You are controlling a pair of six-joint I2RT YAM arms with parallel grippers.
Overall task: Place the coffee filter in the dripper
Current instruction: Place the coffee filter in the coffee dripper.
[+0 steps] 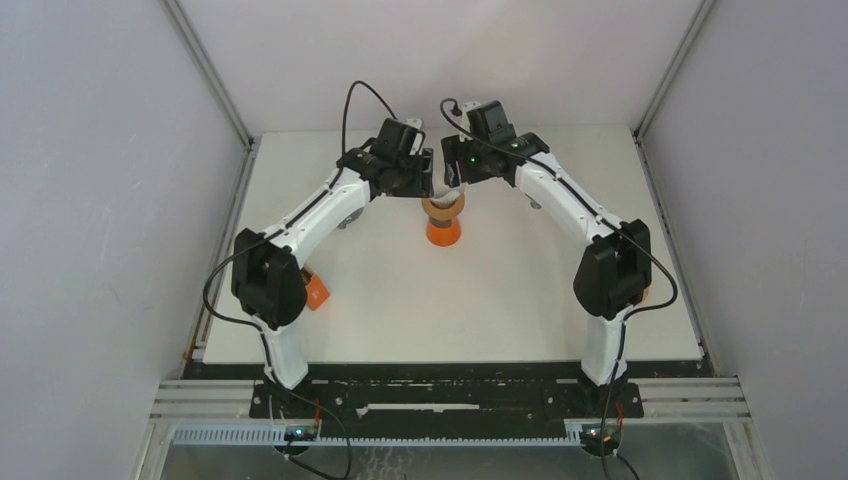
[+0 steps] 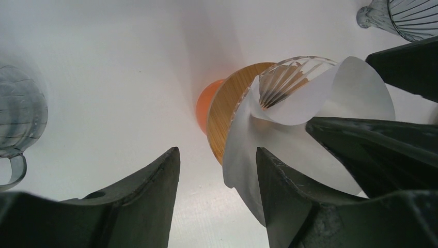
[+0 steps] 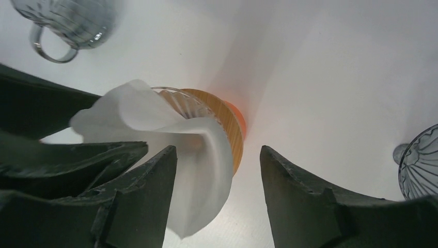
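The dripper is a ribbed glass cone in a wooden collar on an orange base, standing mid-table toward the back. The white paper coffee filter rests in its mouth, opened out and draped over the rim. My left gripper and right gripper flank it closely. In the left wrist view the filter hangs against the inner face of one finger of the open left gripper, above the dripper. In the right wrist view the filter droops between the wide jaws of the right gripper, unpinched, over the dripper.
A glass mug stands to the left of the dripper and a ribbed glass vessel to its right; both show again in the right wrist view, the mug and the vessel. An orange piece lies by the left arm's elbow.
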